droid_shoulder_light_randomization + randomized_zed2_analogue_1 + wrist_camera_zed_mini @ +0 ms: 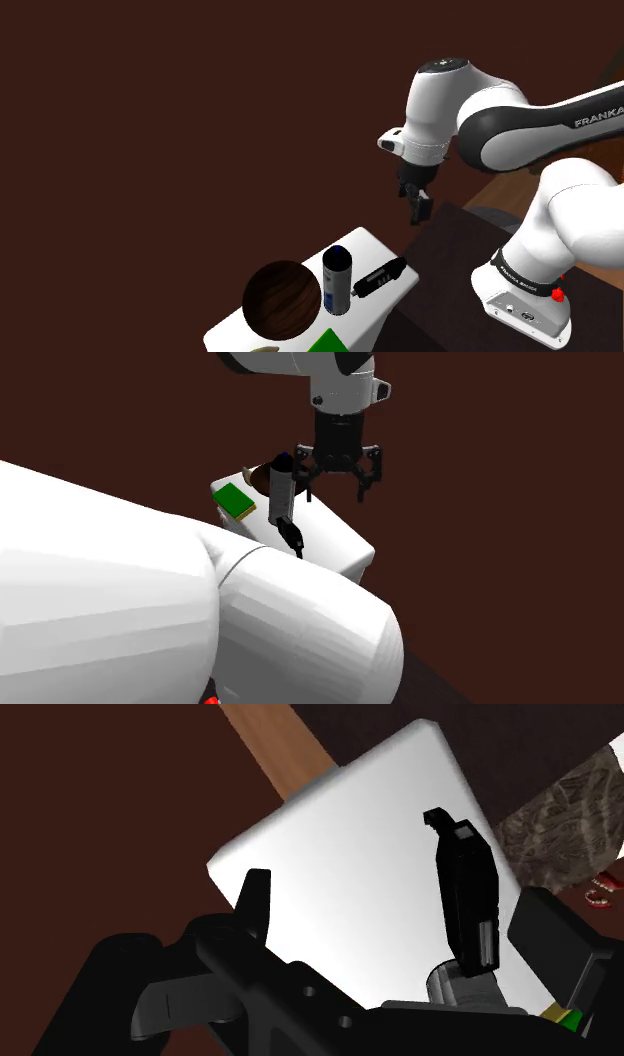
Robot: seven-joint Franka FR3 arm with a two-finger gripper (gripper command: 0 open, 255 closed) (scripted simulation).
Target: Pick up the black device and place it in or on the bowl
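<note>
The gripper point(337, 483) hangs above the white table point(370, 245) with its two fingers spread wide and nothing between them. That fits an approach rather than a carry. In the shoulder view it sits right of centre, above and to the right of the black device point(382, 277), not yet down on it. The device lies flat near the table's right edge in that view, just beside an upright dark can point(337, 280). The fingers will likely have to straddle its narrow width without knocking the can. The dark wooden bowl point(283, 300) rests at the lower left of the can, near enough to keep the carry short. A green block point(235, 502) lies at the table's left end in the second exterior view.
</note>
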